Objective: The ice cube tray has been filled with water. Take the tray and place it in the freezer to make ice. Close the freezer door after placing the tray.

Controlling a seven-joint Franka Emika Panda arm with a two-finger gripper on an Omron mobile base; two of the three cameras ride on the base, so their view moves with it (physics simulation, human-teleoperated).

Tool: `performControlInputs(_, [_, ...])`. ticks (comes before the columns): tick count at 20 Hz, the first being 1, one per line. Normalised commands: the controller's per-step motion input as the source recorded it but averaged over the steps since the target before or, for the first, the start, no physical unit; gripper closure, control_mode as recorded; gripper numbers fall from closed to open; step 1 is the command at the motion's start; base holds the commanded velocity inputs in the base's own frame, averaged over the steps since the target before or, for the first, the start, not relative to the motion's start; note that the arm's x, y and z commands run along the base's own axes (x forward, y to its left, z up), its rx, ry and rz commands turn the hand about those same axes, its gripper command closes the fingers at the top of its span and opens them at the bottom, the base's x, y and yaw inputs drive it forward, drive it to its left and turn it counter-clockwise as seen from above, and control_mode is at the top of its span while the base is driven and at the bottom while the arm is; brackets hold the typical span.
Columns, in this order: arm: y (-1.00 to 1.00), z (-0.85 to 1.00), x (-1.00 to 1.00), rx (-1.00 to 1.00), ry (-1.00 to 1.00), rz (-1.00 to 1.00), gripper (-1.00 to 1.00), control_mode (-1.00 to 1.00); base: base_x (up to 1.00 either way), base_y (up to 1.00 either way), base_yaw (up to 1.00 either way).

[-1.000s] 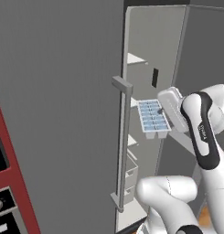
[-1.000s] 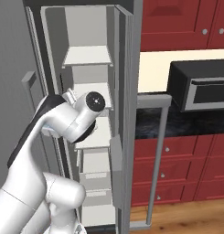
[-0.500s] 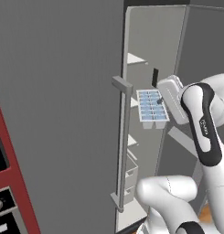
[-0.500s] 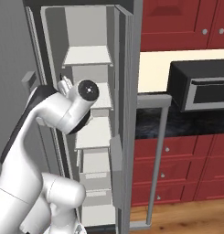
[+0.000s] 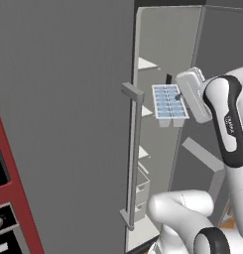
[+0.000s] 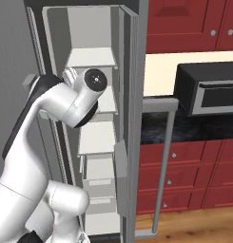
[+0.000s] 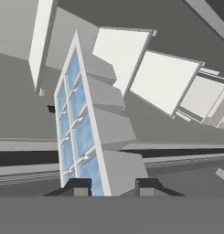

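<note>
Freezer (image 5: 162, 59) interior; pincer (image 7: 111, 185) gripping tray (image 7: 83, 132)

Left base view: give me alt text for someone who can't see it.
The end effector holds the ice cube tray, its blue cells tilted toward the camera, in front of the open freezer and its pale shelves. A grey door with a bar handle fills the left.

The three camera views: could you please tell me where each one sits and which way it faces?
Left base view: behind the arm's left, looking forward at the freezer; the white arm carries the ice cube tray in its tool.
Right base view: behind the arm's right, facing the freezer shelves and the microwave; the arm rises at the lower left.
Hand view: on the hand, looking along the tray toward the shelves; two dark fingertips show.
Both base views share the open freezer and arm.
</note>
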Motion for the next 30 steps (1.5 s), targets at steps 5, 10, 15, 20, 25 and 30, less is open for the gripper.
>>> performControlInputs(5, [-0.16,0.32,0.11,0.00,-0.05,-0.04,1.00,-1.00,0.00,0.00,0.00])
performControlInputs(10, [-0.01,0.18,0.06,0.00,-0.06,-0.13,1.00,-1.00,0.00,0.00,0.00])
performControlInputs(15, [-0.03,0.21,0.05,-0.01,-0.06,-0.11,1.00,-1.00,0.00,0.00,0.00])
performControlInputs(20, [-0.09,0.17,0.09,0.00,-0.04,-0.10,1.00,-1.00,0.00,0.00,0.00])
performControlInputs(25, [-0.17,0.11,0.27,0.00,-0.01,-0.04,1.00,-1.00,0.00,0.00,0.00])
performControlInputs(30, [-0.18,0.07,0.49,0.00,0.00,0.00,1.00,-1.00,0.00,0.00,0.00])
